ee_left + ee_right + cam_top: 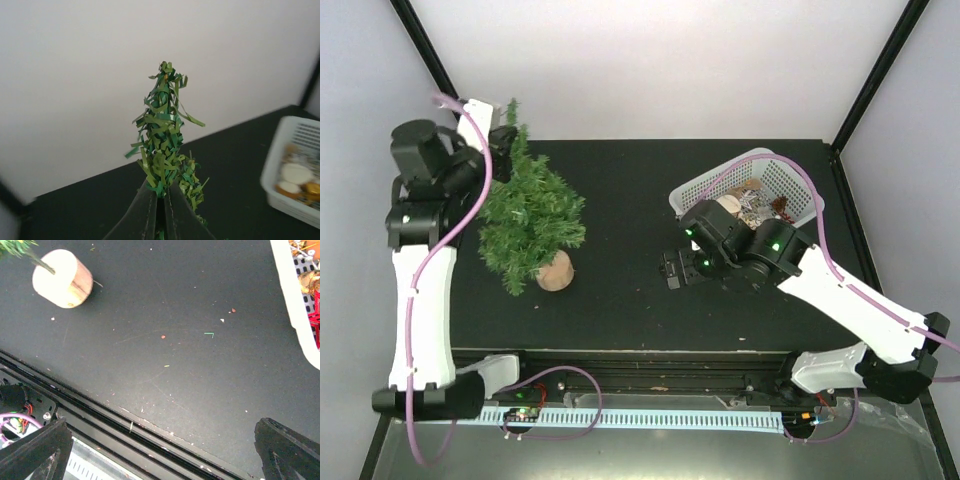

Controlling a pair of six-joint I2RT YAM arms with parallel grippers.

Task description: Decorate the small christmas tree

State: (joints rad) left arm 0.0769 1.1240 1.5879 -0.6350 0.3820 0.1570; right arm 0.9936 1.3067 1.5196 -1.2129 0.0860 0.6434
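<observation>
While the left claw (161, 192) is pinched shut on the upper stem of the small christmas tree (530, 215), just below its tip, the job looks to be at its opening step: getting the tree steadied before anything is hung on it. No ornament shows on the branches in any view.

The tree is on the left side of the worktop (620, 300) and appears to lean, its top toward the back wall at the claw. Its round wooden base (62, 277) sits nearer the front and seems tipped rather than flat, though I cannot tell how much of it touches the surface.

The right claw (160, 455) hangs over bare worktop with its fingers spread wide and nothing between them. It is between the tree and the white basket (705, 185), just beside the basket's near corner. The ornaments (296, 174), gold and pale round pieces, lie in that basket.

As I judge it, the next move belongs to the right arm: reach back into the basket, close on a single ornament and carry it across. Meanwhile the left should set the tree square on its base and keep it from swaying.
</observation>
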